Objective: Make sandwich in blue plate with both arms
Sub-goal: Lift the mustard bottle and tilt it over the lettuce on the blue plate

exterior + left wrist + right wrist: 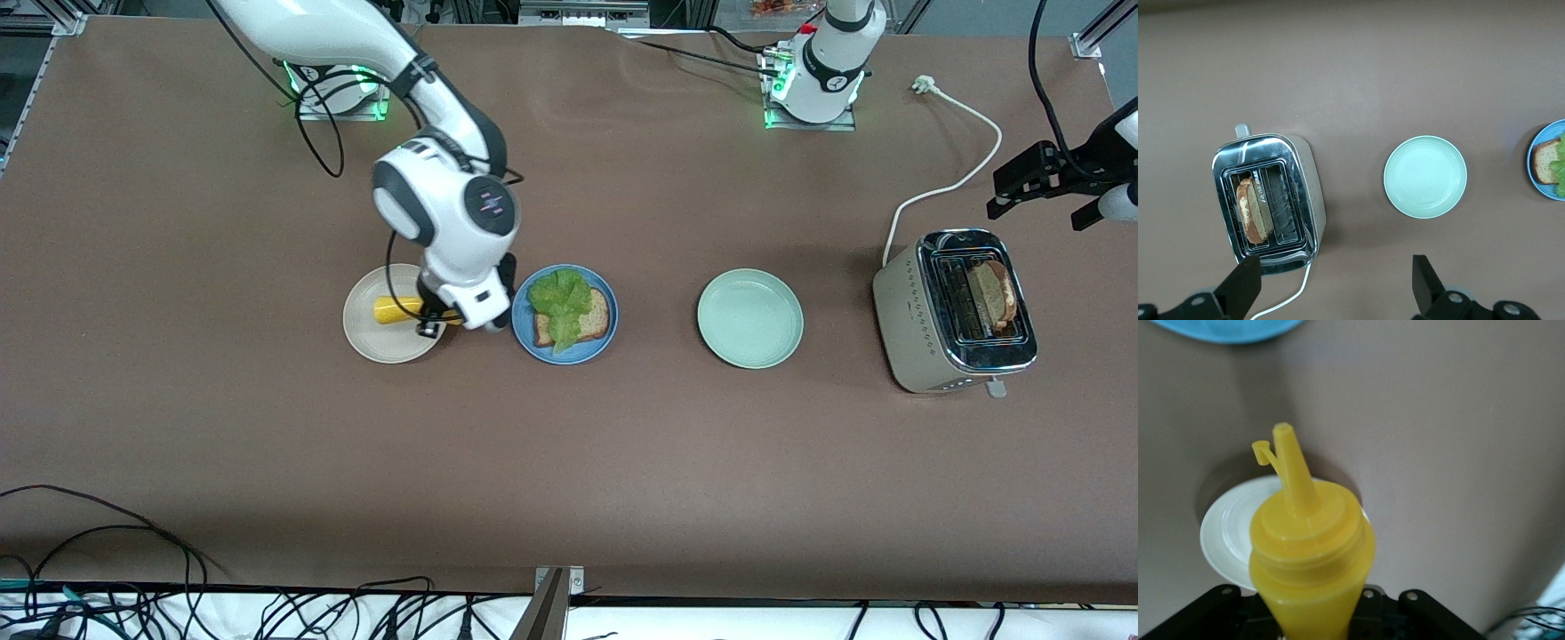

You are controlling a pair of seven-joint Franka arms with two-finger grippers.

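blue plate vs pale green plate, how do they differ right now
The blue plate holds a bread slice topped with a lettuce leaf; the pale green plate holds nothing. The blue plate lies toward the right arm's end, beside the beige plate; the pale green plate lies nearer the toaster. Both are round and shallow.

High front camera, two wrist cameras
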